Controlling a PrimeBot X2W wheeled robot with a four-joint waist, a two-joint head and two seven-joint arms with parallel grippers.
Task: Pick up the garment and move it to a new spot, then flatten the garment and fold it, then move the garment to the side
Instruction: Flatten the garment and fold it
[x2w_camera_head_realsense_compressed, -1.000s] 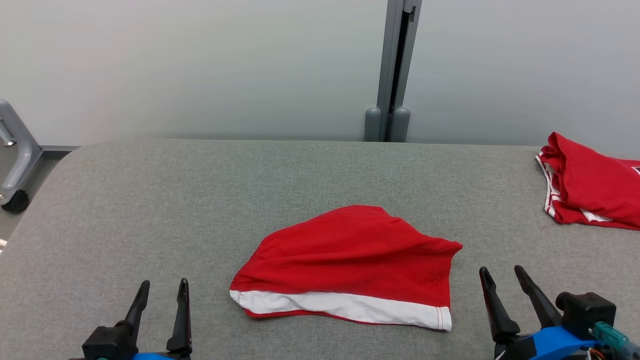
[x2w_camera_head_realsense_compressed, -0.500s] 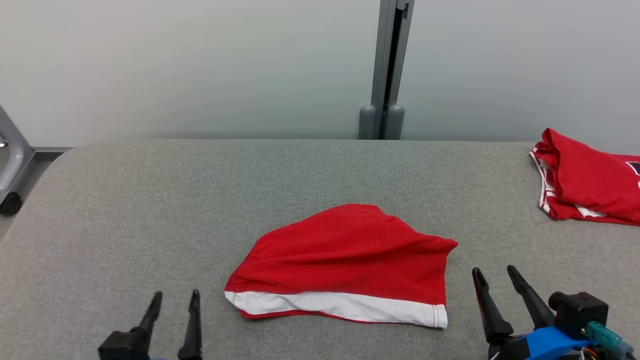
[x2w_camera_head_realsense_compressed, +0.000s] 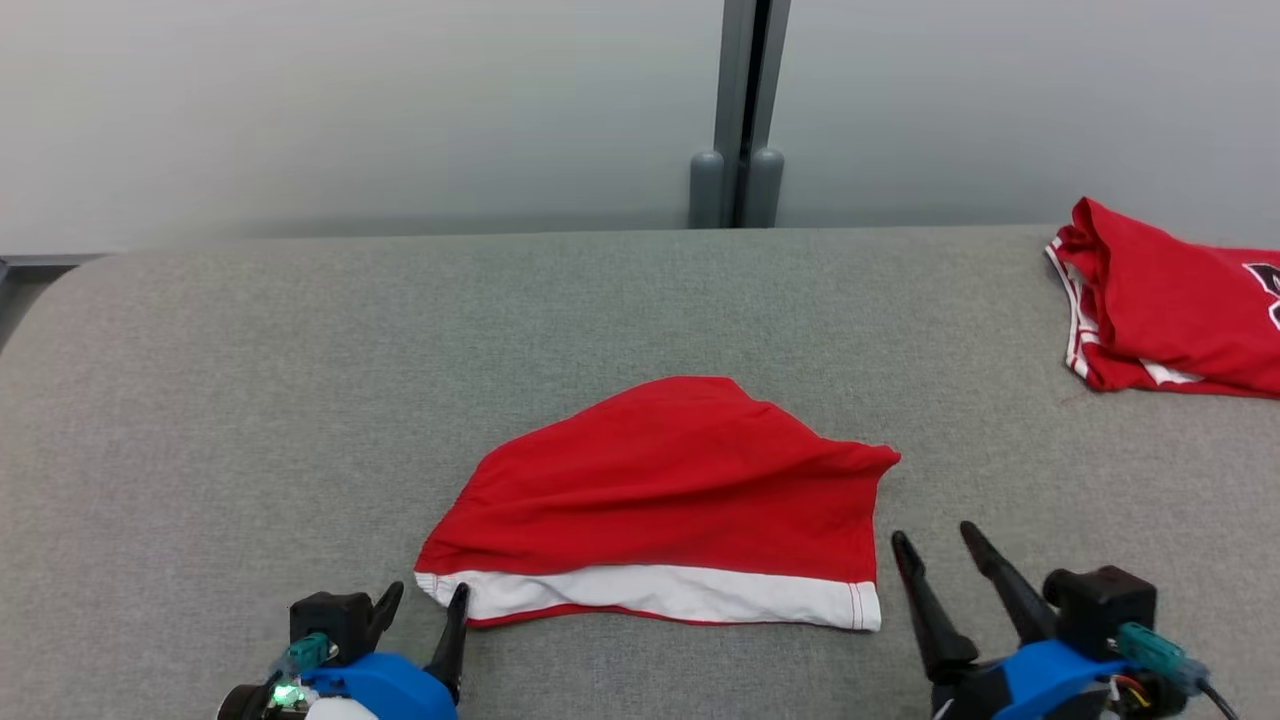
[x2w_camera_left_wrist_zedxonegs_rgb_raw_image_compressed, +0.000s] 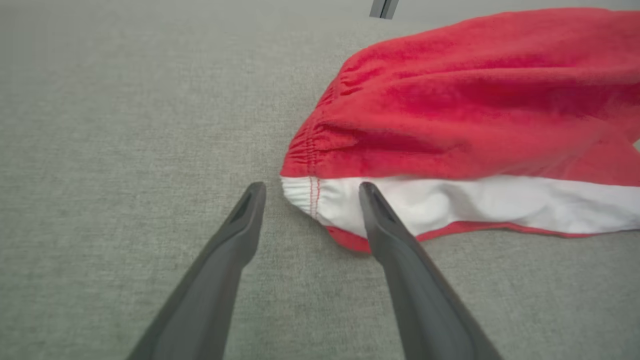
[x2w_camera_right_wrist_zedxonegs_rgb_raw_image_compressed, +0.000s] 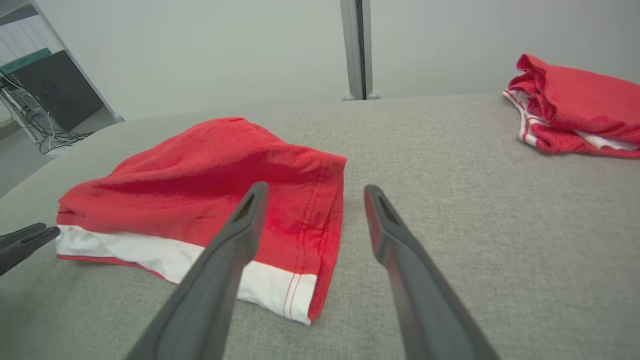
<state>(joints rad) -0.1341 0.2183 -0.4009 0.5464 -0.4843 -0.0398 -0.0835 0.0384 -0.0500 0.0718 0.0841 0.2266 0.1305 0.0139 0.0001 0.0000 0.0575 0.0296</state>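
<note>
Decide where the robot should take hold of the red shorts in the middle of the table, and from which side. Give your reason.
Grip the shorts by the white band, at its two end corners, coming in from the near side: left gripper at the left corner, right gripper at the right. The band lies along the edge nearest the robot, and its corners jut out.

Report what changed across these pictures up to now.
The left claw swung in toward the red garment; its fingers now bracket the white band's near-left corner. The right claw edged slightly closer to the garment's right edge. Nothing gripped; both claws open. The head camera shifted too. The garment and the far red pile lie unchanged on the grey table.
</note>
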